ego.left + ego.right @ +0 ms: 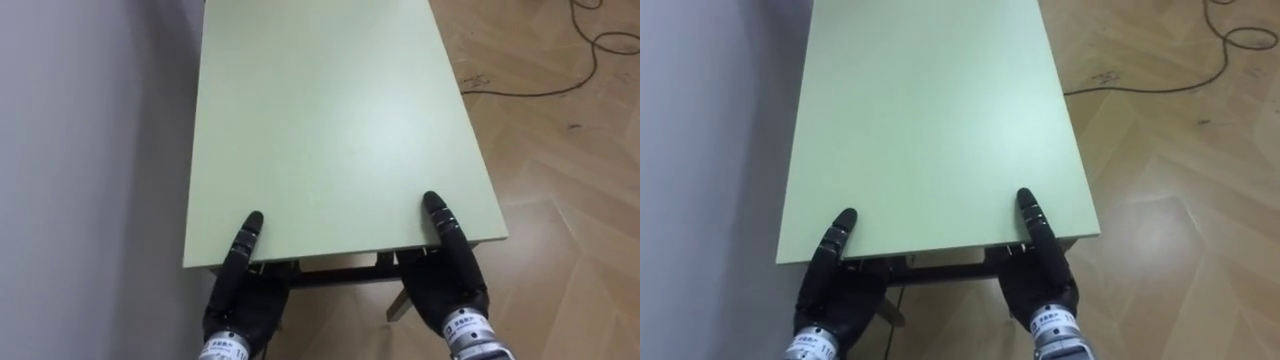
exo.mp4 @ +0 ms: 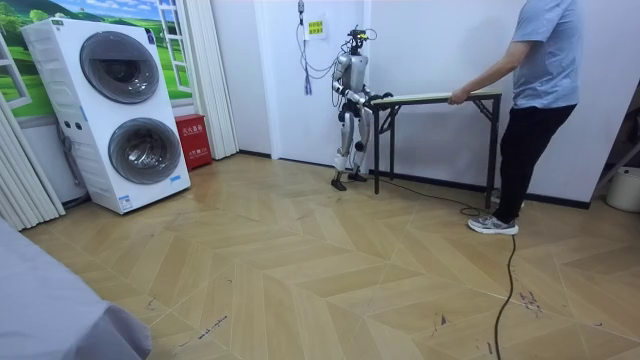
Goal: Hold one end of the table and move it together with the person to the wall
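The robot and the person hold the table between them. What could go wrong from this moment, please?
1. The table runs very close to the wall on the robot's left. A small swing to that side could scrape it.
2. The left hand and the right hand meet the table only at its near edge, so it might slip if the person pulls or lifts suddenly.

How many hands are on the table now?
3: left robot hand and right robot hand at near edge of the table, person's hand at far end; another may be hidden.
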Available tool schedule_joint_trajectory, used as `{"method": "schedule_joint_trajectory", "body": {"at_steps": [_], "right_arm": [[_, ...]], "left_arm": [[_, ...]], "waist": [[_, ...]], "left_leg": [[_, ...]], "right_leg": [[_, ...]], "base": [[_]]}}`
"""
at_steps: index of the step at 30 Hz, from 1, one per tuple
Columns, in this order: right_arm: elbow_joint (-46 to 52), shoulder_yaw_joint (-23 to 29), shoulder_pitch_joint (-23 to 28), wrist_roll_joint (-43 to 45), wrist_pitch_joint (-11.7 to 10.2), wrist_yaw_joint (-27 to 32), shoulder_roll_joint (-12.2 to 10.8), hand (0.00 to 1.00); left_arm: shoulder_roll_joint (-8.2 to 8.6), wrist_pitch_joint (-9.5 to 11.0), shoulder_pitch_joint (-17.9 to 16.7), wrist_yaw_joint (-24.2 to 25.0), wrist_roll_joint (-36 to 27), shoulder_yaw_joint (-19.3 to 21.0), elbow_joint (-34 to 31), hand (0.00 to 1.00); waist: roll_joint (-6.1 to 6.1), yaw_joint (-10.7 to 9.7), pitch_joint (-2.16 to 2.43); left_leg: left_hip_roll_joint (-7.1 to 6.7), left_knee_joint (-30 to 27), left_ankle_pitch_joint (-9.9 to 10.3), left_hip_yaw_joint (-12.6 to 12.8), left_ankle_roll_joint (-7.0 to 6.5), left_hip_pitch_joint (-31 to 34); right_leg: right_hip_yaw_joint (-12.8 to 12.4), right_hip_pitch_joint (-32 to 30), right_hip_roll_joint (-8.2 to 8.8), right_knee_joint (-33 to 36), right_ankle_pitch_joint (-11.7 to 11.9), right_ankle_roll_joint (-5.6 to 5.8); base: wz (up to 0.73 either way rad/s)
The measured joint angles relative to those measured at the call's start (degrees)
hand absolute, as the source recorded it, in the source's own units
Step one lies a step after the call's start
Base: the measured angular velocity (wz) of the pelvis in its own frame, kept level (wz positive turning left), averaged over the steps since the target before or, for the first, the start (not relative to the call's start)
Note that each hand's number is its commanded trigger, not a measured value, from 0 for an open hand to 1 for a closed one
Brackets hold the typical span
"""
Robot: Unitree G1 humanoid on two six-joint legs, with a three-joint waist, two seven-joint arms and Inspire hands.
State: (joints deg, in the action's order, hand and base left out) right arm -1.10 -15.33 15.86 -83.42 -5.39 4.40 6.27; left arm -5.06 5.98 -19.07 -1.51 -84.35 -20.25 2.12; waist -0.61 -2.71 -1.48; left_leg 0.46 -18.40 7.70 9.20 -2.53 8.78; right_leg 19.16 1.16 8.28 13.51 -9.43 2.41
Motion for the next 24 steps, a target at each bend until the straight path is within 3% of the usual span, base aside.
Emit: {"method": "schedule_joint_trajectory", "body": {"at_steps": [6, 9, 10, 11, 12, 13, 21, 24], "right_arm": [[-0.1, -0.3, 0.0, 0.4, -0.1, 0.8, 0.1, 1.0], [-0.8, -0.3, 0.1, 0.4, -0.2, 0.9, 0.1, 1.0], [-1.2, -0.3, 0.4, 0.4, -0.2, 1.1, 0.0, 1.0], [-1.2, -0.4, 0.6, 0.5, -0.2, 1.1, -0.3, 1.0], [-1.2, -0.5, 0.5, 0.5, -0.2, 1.1, -0.4, 1.0], [-1.2, -0.7, 0.3, 0.6, -0.5, 1.1, -0.1, 1.0], [-3.6, -1.2, 0.8, -0.6, -0.8, 0.8, 0.2, 1.0], [-4.5, -1.3, 1.6, -1.8, -0.8, -0.1, 0.2, 1.0]], "left_arm": [[0.17, 0.4, 0.0, -1.3, -0.1, -0.1, 0.0, 1.0], [0.35, 0.4, 0.0, -2.6, -0.1, -0.2, 0.0, 1.0], [0.3, 0.4, -0.1, -3.2, -0.2, -0.4, 0.2, 1.0], [-0.05, 0.4, -0.1, -3.3, -0.4, -0.4, 0.2, 1.0], [-0.07, 0.4, 0.0, -3.3, -0.5, -0.2, 0.2, 1.0], [0.24, 0.4, -0.1, -3.4, -0.4, -0.1, 0.3, 1.0], [-0.16, -0.5, -0.2, -3.4, -0.4, -0.1, 2.5, 1.0], [-0.67, -1.1, -0.3, -3.3, 0.3, -0.2, 2.8, 1.0]], "waist": [[0.0, 1.2, 0.0], [0.0, 1.5, 0.0], [-0.07, 1.3, -0.06], [0.33, 1.4, -0.12], [0.58, 1.3, -0.18], [0.37, 1.5, -0.19], [0.35, 0.6, -0.16], [0.31, 0.8, -0.17]], "left_leg": [[-0.86, 0.5, -0.1, -0.2, -0.16, 0.0], [-0.89, 1.8, -0.3, -1.0, -0.45, -1.5], [-0.83, 2.0, -0.3, -1.7, -0.45, -2.2], [-1.12, 2.1, -0.3, -1.7, -0.44, -2.2], [-1.44, 2.1, -0.2, -1.6, -0.43, -2.0], [-1.69, 2.2, -0.2, -1.2, -0.41, -1.5], [-1.54, 5.1, -0.2, -0.7, -0.39, -4.3], [-0.94, 6.1, -0.2, -1.2, -0.39, -6.0]], "right_leg": [[-0.2, 0.1, 0.81, 0.2, 0.0, 0.08], [-0.3, -0.3, 1.37, 2.6, -0.1, 0.73], [-1.0, -0.9, 1.49, 3.7, -0.7, 1.46], [-3.3, -0.9, 0.6, 0.2, -0.8, 1.51], [-3.6, -0.9, 0.23, -1.4, -0.6, 1.33], [-2.5, -0.7, 0.46, -1.8, -0.5, 1.19], [-3.4, 0.8, -0.3, -1.4, -0.5, 1.18], [-3.8, -0.1, -0.41, 2.8, -0.5, 1.19]], "base": [[0.09], [0.06], [0.08], [0.08], [-0.04], [0.0], [0.04], [0.0]]}}
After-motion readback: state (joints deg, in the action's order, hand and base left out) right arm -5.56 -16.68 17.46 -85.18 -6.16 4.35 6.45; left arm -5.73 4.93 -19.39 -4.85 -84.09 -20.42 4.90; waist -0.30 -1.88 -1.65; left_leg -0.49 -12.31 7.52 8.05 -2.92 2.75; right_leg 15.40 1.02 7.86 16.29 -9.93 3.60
